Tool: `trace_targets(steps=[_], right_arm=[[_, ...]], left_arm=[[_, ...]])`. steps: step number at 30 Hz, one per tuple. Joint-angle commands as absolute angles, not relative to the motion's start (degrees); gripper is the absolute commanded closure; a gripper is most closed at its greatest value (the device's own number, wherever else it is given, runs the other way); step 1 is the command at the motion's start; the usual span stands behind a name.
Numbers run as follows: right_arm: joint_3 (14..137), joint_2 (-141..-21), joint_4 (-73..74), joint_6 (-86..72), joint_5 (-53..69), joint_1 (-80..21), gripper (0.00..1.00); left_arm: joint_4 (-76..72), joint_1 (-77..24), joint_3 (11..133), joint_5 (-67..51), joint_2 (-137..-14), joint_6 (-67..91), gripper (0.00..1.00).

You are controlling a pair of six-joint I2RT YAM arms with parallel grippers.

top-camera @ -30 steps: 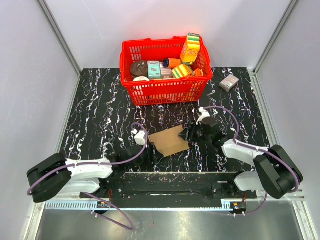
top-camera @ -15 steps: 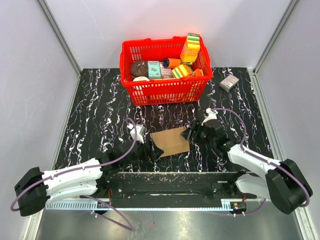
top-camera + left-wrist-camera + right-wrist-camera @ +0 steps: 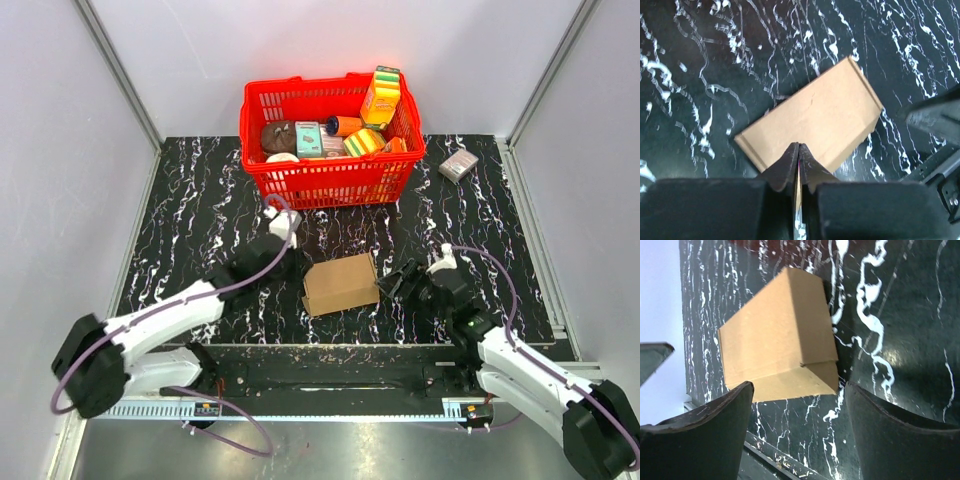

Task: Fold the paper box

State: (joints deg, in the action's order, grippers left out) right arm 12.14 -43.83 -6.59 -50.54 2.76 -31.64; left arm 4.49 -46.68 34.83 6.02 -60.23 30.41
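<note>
Little gap shows between the fingers of the left gripper (image 3: 798,150), pinched narrow at 10 o'clock from the paper box (image 3: 340,283). The paper box, folded into a carton, lies mid-table (image 3: 200,200), at 6 o'clock from the red basket (image 3: 330,165). The right gripper (image 3: 800,386) sits just beside it at 3 o'clock, jaws wide.

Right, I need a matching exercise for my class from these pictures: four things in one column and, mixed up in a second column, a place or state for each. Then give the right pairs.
Column one
1. cardboard box
2. red basket
3. small grey box
4. right jaws

Column two
A. wide open, holding nothing
B. at the far edge, full of packages
C. near the middle of the table
D. alone, right of the basket

Pairs: 1-C, 2-B, 3-D, 4-A
</note>
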Motion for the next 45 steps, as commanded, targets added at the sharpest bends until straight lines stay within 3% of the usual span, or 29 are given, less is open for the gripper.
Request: trace_targets(steps=[1, 7, 14, 23, 45], right_arm=[[11.07, -42.71, -7.13, -56.43, 2.46, -32.34, 0.20], [12.48, -44.21, -7.03, -60.02, 0.35, -36.12, 0.20], [11.60, -44.81, -6.86, -70.04, -11.06, -46.75, 0.20], [11.52, -51.32, -8.17, -79.45, -17.22, -53.52, 0.15], [5.28, -64.59, -25.30, -87.45, -24.96, -54.93, 0.12]], left_arm=[[-4.48, -44.74, 42.52, -3.68, -69.50, 22.25, 0.99], [-7.56, -44.74, 49.21, -12.11, -83.03, 18.37, 1.00], [-10.11, -44.74, 47.99, -14.32, -86.66, 17.05, 1.00], [-10.46, -44.74, 48.78, -15.64, -88.06, 15.82, 1.00], [-12.39, -44.74, 47.20, -16.35, -92.46, 15.12, 1.00]])
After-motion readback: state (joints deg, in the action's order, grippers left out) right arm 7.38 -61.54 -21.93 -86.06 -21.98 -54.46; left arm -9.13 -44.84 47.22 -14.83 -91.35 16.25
